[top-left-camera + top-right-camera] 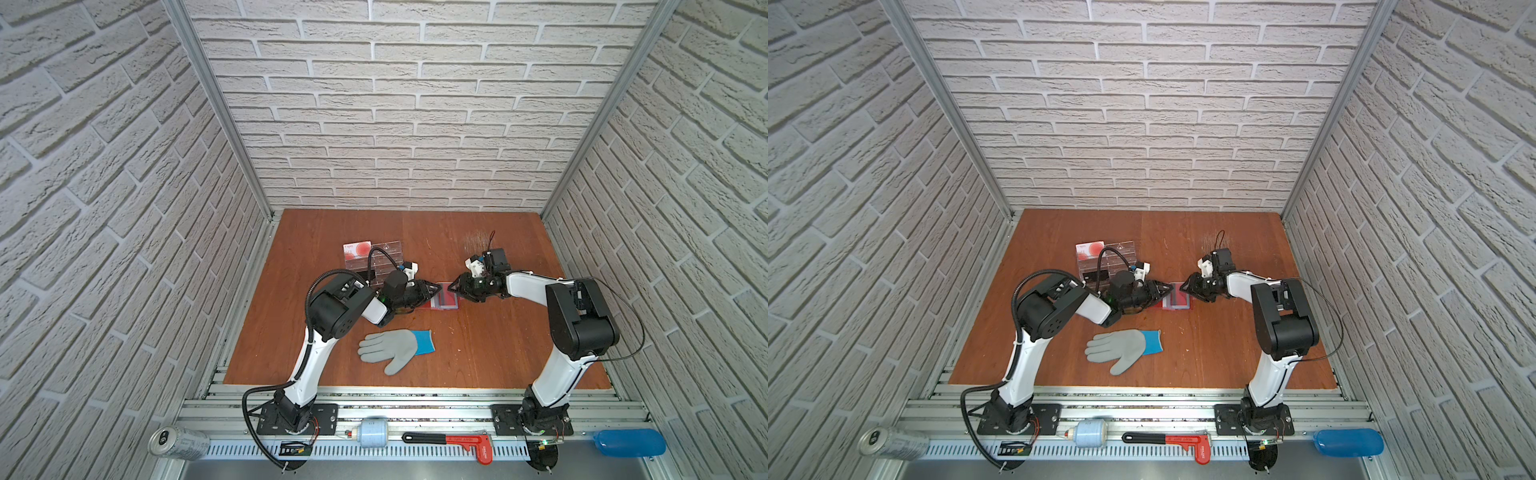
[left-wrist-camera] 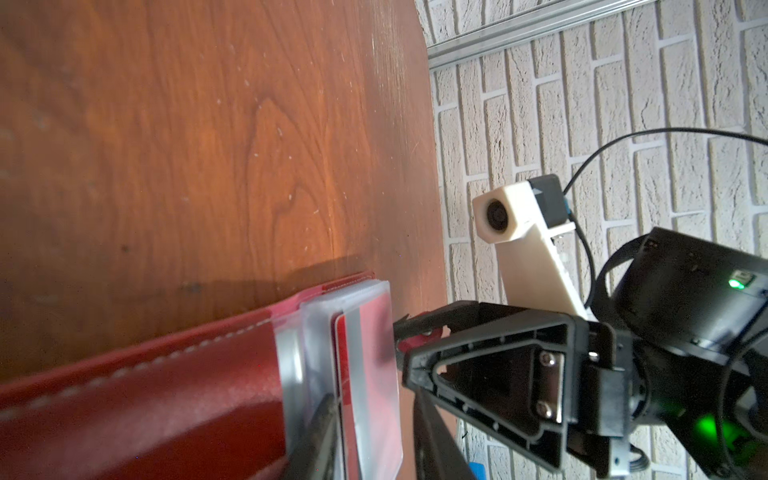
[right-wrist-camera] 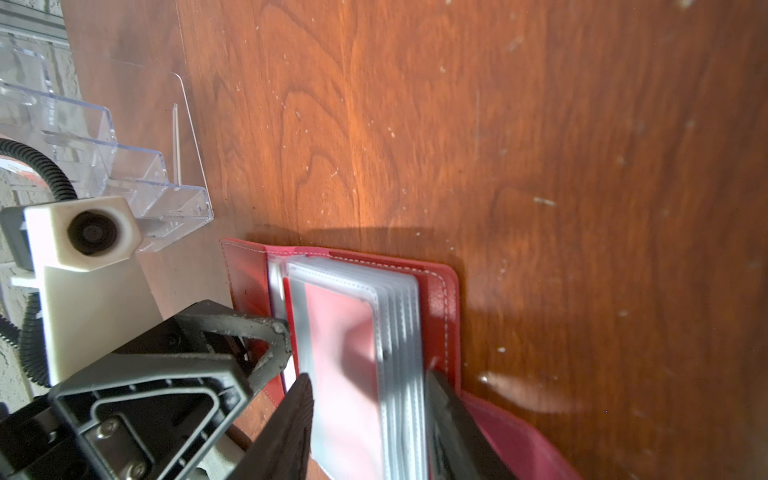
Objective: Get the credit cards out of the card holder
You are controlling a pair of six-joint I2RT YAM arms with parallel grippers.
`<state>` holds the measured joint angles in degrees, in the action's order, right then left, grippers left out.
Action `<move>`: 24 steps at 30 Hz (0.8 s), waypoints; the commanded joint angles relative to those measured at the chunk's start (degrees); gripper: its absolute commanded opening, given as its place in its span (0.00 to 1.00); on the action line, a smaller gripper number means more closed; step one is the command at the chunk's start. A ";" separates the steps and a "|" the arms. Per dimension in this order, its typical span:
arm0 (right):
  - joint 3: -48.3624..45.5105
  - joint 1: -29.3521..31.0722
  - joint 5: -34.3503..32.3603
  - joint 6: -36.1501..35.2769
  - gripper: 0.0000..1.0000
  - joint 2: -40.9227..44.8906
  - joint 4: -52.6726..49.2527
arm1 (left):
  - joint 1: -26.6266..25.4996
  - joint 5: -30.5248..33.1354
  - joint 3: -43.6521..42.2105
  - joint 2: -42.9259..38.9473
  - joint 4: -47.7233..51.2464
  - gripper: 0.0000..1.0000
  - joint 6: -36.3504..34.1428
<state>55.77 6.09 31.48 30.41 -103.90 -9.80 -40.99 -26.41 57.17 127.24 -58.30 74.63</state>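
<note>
Right gripper (image 1: pixel 455 286), left gripper (image 1: pixel 435 289) at card holder (image 3: pixel 436 299).
Right gapes around the sleeves (image 3: pixel 399 316) to reach the red credit card (image 3: pixel 340 332); left's hold unclear.

The card holder (image 1: pixel 446 301) (image 1: pixel 1179 301) is a small dark red booklet with white stitches along its edge. It lies open on the brown table (image 1: pixel 498 353), close to the middle, a tiny bit toward 3 o'clock in both top views. A stack of clear plastic sleeves (image 3: pixel 401 316) sits on its cover. One red card (image 3: pixel 340 332) (image 2: pixel 374 332) is tucked inside the top sleeve.
</note>
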 commanded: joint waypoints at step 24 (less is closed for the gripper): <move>-1.40 1.04 1.99 1.63 0.43 -3.45 1.34 | -1.41 -2.95 1.98 0.51 -3.92 0.32 -0.46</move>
<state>55.59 5.89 33.17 31.35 -104.79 -7.77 -41.45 -27.55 57.95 127.26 -58.30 74.67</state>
